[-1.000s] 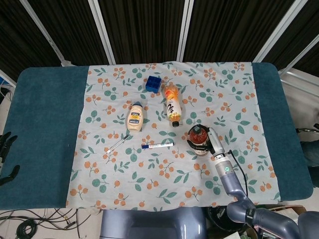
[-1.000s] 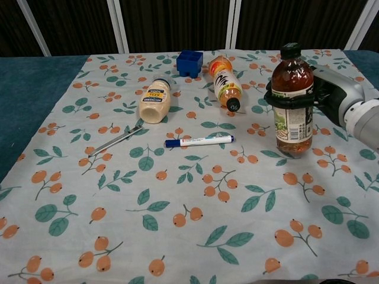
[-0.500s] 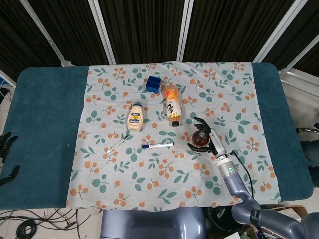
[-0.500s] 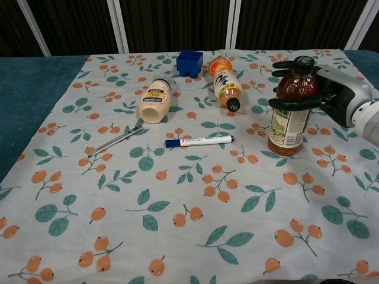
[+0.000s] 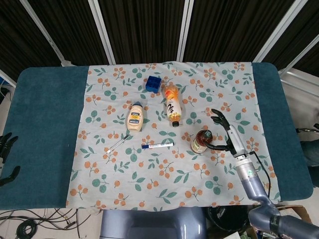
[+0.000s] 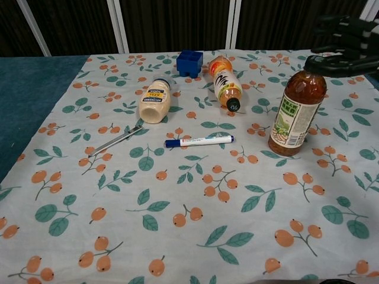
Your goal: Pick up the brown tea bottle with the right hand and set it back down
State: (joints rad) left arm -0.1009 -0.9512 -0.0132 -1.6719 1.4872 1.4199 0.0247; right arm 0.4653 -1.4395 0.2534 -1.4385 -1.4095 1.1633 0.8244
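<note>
Standing upright on the floral cloth [image 6: 177, 248], the brown tea bottle [image 6: 296, 110] is resting on its own base at the right side of the counter [image 5: 45, 129], just right of the blue-capped marker [image 6: 198, 141] and nearer to you than the orange drink bottle [image 6: 224, 81] lying on its side. You are holding the right robot hand [image 5: 225, 133] just to the right of the bottle and above its shoulder; its fingers [image 6: 340, 26] are spread apart and gripping nothing, with the thumb overlapping the cap in the chest view. The head view is showing the thumb reaching toward the bottle's neck, but whether it is touching cannot be told. The left robot hand [image 5: 6, 149] is showing only at the far left edge of the head view, off the counter, and its fingers are spread open.

Judging from these positions, the set-down step is looking complete: the bottle is bearing its own weight and nothing is holding it. What you are facing next is only a clean retreat. You are advised to draw the right robot hand up and to the right, away from the cap, since the bottle is tall and narrow and a brush against its neck is likely to tip it toward the marker.

Farther left, a mayonnaise bottle [image 6: 155, 102] and a metal tool [image 6: 115, 141] are lying flat, with a blue block [image 6: 189, 62] at the far side.
</note>
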